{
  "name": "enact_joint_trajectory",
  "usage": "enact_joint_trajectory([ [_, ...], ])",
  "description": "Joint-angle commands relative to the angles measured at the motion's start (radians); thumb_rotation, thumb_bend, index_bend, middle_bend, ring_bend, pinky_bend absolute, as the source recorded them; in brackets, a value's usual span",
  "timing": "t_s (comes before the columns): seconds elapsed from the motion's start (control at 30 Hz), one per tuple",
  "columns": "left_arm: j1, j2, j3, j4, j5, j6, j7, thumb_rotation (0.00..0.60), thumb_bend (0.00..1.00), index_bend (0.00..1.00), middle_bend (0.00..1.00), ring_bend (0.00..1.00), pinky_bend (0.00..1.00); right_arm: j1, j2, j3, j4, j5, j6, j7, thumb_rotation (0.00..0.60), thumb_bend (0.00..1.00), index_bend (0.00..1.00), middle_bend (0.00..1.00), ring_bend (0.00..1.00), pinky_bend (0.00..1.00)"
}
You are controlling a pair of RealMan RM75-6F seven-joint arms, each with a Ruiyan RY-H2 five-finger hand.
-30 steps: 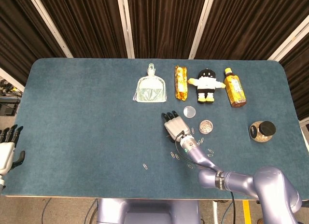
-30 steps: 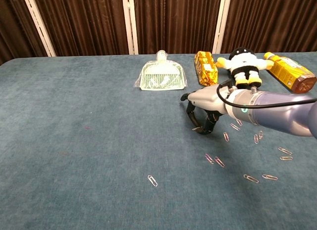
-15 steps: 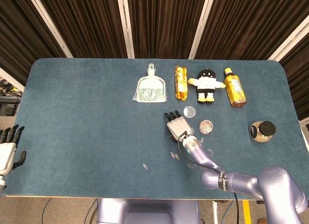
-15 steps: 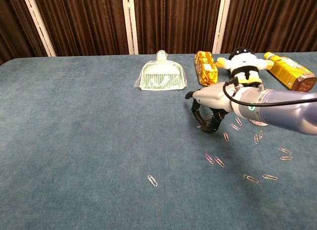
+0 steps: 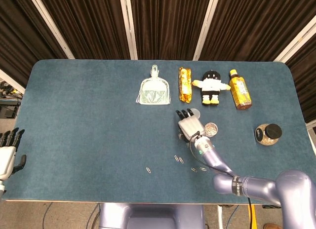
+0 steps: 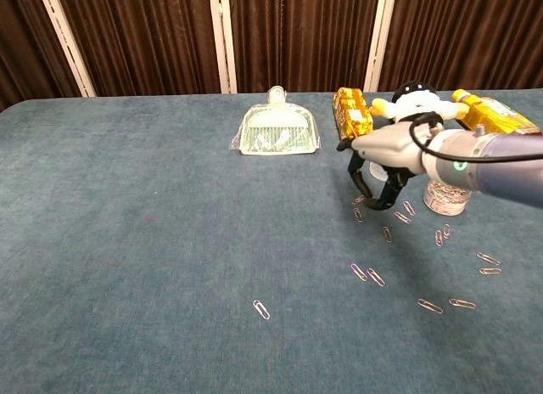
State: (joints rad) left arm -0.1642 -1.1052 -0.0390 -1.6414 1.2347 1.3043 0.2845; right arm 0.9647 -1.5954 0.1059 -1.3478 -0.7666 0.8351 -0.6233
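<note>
My right hand (image 5: 190,124) (image 6: 382,166) hovers low over the blue table (image 5: 89,125), just left of a small clear cup (image 5: 211,129) (image 6: 445,199) that holds paper clips. Its fingers curl downward and the thumb tip comes close to a fingertip (image 6: 379,204). Whether a clip is pinched there is hidden. Loose paper clips (image 6: 358,212) lie right under it, and several more (image 6: 366,275) are scattered nearer me. A round clear lid (image 5: 196,112) peeks out beside the fingers. My left hand (image 5: 9,151) stays off the table's left edge, its fingers apart and holding nothing.
Along the back stand a green dustpan (image 5: 154,91), a yellow snack pack (image 5: 184,84), a black-and-white plush (image 5: 211,87) and an amber bottle (image 5: 240,89). A black-lidded jar (image 5: 268,133) lies at the right. One stray paper clip (image 5: 148,170) lies near the front.
My right hand has moved right and a little farther back, toward the small cup, and now covers part of the lid. The left hand has barely moved.
</note>
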Motion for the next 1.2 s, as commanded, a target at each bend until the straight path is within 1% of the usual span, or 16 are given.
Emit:
enact_joint_trajectory([
  [0.03, 0.0, -0.001, -0.001, 0.0, -0.003, 0.0, 0.003, 0.6, 0.48, 0.0, 0.0, 0.0, 0.0, -0.008, 0.023, 0.001, -0.013, 0.001, 0.01, 0.003, 0.6, 0.45, 0.62, 0.0, 0.0, 0.0],
  [0.23, -0.007, -0.01, -0.006, -0.011, -0.017, -0.002, 0.041, 0.6, 0.48, 0.0, 0.0, 0.0, 0.0, -0.051, 0.123, 0.0, -0.013, 0.007, 0.019, 0.046, 0.6, 0.45, 0.62, 0.0, 0.0, 0.0],
  [0.47, -0.014, -0.016, -0.007, -0.021, -0.022, -0.006, 0.064, 0.6, 0.48, 0.0, 0.0, 0.0, 0.0, -0.071, 0.156, -0.003, 0.001, -0.008, 0.002, 0.085, 0.6, 0.45, 0.61, 0.0, 0.0, 0.0],
  [0.83, -0.023, -0.022, -0.006, -0.04, -0.014, -0.004, 0.092, 0.6, 0.48, 0.0, 0.0, 0.0, 0.0, -0.102, 0.178, -0.012, 0.009, -0.045, -0.007, 0.133, 0.6, 0.45, 0.61, 0.0, 0.0, 0.0],
  [1.2, -0.021, -0.021, 0.0, -0.039, -0.005, -0.001, 0.087, 0.6, 0.48, 0.0, 0.0, 0.0, 0.0, -0.112, 0.156, -0.02, 0.035, -0.047, -0.024, 0.141, 0.6, 0.44, 0.6, 0.0, 0.0, 0.0],
])
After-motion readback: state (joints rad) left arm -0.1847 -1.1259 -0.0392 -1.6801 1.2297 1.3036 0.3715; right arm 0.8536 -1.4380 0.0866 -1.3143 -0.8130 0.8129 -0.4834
